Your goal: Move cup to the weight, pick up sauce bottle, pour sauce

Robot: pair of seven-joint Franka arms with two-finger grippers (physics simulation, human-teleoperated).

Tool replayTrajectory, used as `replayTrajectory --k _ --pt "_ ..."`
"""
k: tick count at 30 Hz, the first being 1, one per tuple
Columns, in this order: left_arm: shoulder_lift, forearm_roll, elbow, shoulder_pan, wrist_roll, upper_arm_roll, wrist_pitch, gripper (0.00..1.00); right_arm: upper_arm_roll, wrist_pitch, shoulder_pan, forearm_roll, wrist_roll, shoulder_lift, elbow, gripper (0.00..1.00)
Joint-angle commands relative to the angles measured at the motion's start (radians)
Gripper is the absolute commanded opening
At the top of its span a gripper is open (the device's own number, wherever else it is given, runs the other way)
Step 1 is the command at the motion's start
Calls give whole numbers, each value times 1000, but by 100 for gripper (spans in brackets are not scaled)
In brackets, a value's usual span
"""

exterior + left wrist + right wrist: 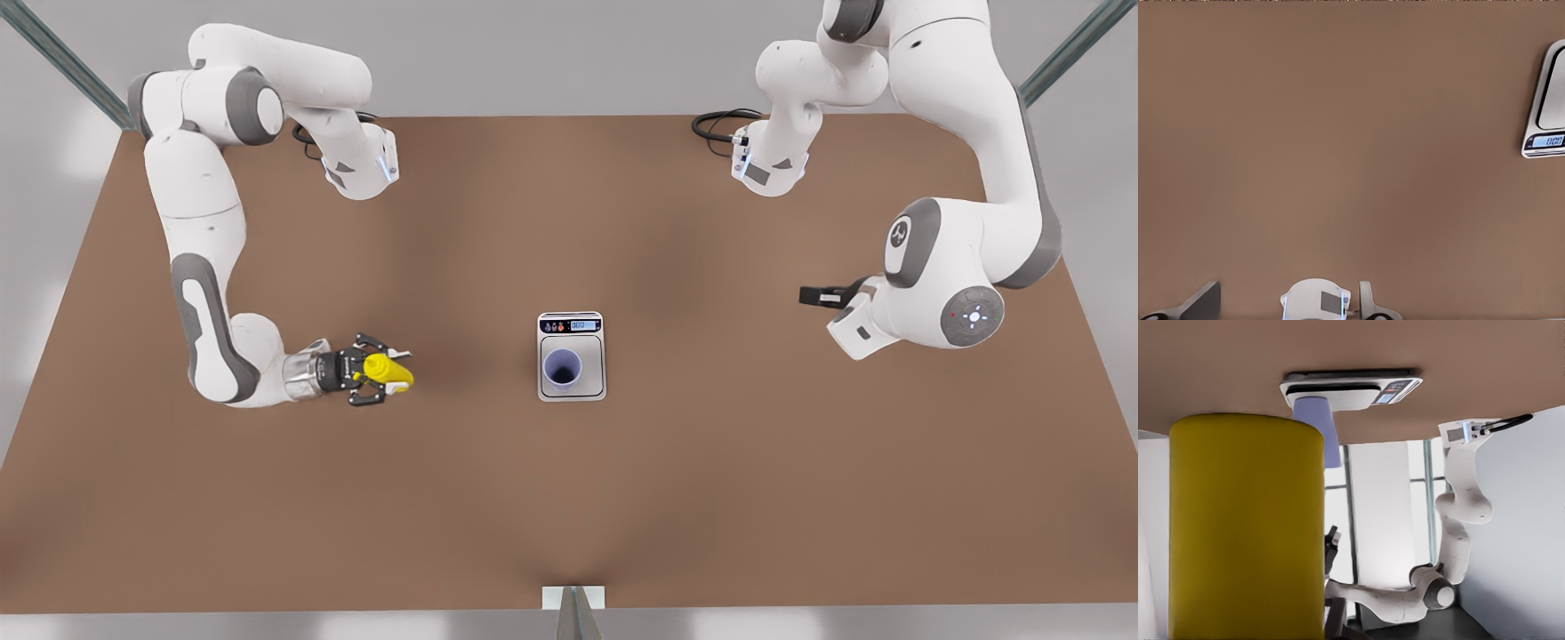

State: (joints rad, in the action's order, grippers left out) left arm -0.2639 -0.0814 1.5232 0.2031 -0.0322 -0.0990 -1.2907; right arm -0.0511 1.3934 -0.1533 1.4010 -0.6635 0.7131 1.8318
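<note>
At the front view's left, clamped sideways in the right gripper (382, 372): the sauce bottle (396, 373), yellow body close up in the right wrist view (1245, 527); looks lifted off the table (711, 489), though hard to judge how far; nozzle direction unclear.

Further along, toward the middle: the cup (562, 366) upright on the weight (594, 378), inside the plate's edges, display lit; so first two steps judged done, pouring left.

Well apart on the front view's right: left gripper (813, 295), fingers spread with nothing between them, waiting; a corner of the weight (1551, 100) seen from its wrist.

Risks from here, as judgement:
- could tilt too soon on the way across; would spill sauce on the table short of the cup
- could stop with the nozzle off the narrow mouth; would drip onto the plate instead
- could come in too low; would knock the light cup over or off the plate
- could slip in a sideways grip on a smooth cylinder once turned
</note>
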Motion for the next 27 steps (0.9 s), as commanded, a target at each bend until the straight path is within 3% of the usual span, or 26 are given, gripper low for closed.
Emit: replayTrajectory --k 1,6,19,20,21,22,27 --pt "0 0 0 -1 0 -1 1 100 -1 27 -3 52 7 8 3 21" --pt "-5 0 0 -1 0 1 -1 100 85 41 -20 -54 51 31 -43 21" --pt "-12 0 0 -1 0 -1 -5 100 79 33 -55 -139 154 118 -32 21" --pt "-12 0 0 -1 0 -1 -5 100 76 33 -61 -135 157 120 -39 29" --pt "-11 0 0 -1 0 -1 -5 100 74 33 -63 -131 154 135 -39 53" --pt "-11 0 0 -1 0 1 -5 100 71 35 -63 -132 160 135 -39 94" --pt "-12 0 -2 -1 0 1 -5 100 68 36 -63 -132 194 135 -35 100"
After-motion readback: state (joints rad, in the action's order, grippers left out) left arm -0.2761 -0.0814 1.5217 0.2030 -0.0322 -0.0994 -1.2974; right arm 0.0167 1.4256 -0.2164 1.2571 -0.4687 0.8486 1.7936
